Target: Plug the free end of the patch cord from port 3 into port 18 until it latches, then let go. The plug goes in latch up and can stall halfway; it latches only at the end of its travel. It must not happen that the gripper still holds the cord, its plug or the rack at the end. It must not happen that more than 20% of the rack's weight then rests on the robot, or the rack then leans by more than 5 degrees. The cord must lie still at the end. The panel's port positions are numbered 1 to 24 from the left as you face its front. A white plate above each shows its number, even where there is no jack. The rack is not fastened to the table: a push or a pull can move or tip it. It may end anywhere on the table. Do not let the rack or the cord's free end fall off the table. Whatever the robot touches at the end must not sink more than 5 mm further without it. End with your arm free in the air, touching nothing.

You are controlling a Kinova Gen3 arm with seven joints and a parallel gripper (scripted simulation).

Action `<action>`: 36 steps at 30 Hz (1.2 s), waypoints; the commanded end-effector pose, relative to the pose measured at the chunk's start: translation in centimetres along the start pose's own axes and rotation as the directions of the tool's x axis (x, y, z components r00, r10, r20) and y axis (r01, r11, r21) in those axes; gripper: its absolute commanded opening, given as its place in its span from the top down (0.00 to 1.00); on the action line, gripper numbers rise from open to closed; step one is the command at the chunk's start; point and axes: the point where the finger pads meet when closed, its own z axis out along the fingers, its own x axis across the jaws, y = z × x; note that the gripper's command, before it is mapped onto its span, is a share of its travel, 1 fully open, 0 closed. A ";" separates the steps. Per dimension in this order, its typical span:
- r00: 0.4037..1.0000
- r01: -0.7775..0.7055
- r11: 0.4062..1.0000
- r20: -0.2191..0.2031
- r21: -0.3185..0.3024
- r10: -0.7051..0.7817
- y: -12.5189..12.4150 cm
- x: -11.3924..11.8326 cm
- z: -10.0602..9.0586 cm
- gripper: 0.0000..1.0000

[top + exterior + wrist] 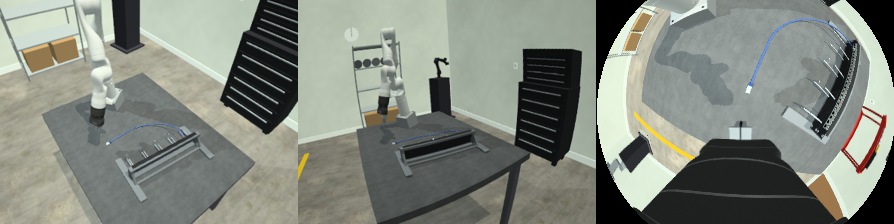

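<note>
A blue patch cord (144, 129) lies on the dark table behind the rack. Its far end is at the panel's right end in the top view. Its free plug (108, 143) rests on the table, pale and small; it also shows in the wrist view (750, 87) and in the exterior view (393, 143). The rack (165, 155) with its black patch panel (439, 144) stands in the middle of the table. My gripper (98, 128) is shut and empty. It hangs above the table to the left of the free plug, apart from it. Its fingertips show in the wrist view (741, 128).
The arm's base (114, 98) is at the table's back. Several thin posts (155, 146) stick out behind the panel. A black drawer cabinet (265, 64) stands on the floor to the right, and a shelf with boxes (49, 52) behind the table.
</note>
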 end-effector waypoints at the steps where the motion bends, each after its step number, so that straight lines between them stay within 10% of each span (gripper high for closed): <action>1: 0.999 -0.045 0.999 0.017 0.024 0.045 -0.2 -0.7 0.2 1.00; 36: 0.944 -0.328 0.905 0.057 0.272 0.325 -5.6 1.2 -0.5 1.00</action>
